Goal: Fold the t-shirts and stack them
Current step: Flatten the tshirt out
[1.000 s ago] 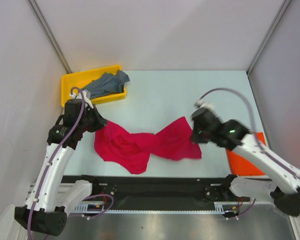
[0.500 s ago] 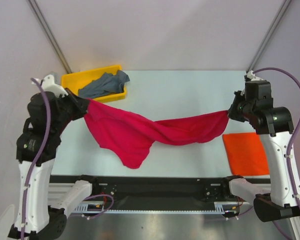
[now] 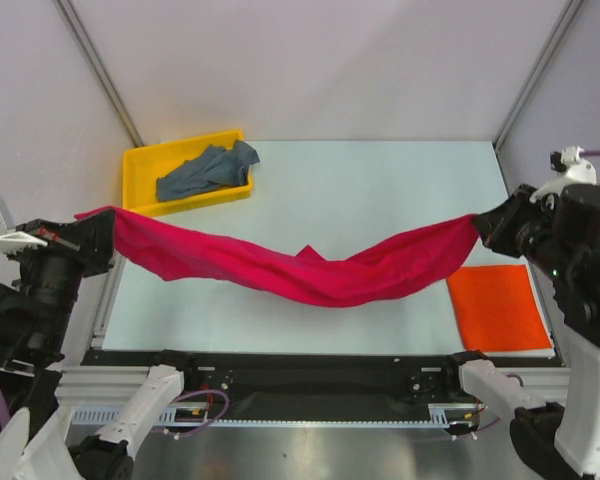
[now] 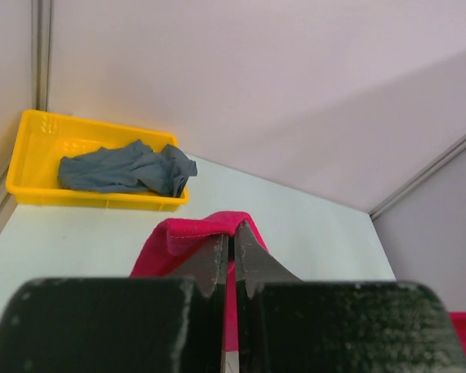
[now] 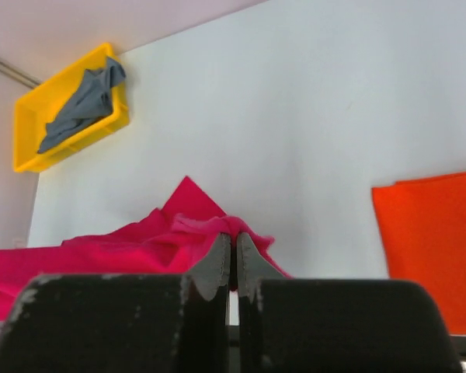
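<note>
**Crimson-pink t-shirt strung between both grippers**

The crimson-pink t-shirt (image 3: 300,275) hangs as a long, bunched band across the near half of the table (image 3: 370,190). One end is pinched in the left gripper (image 3: 102,222) out past the table's left edge. The other end is pinched in the right gripper (image 3: 483,226) above the right side. Both wrist views show the fingers pressed almost together, with a fold of the cloth caught at the tips. The band sags in the middle, where a small peak of fabric sticks up. Whether the lowest part touches the table cannot be told.

The bright orange-red t-shirt (image 3: 495,305) lies flat as a neat rectangle at the table's near right corner, below the right gripper. The grey-blue t-shirt (image 3: 205,170) sits crumpled in the yellow tray (image 3: 138,165) at the far left corner.
</note>
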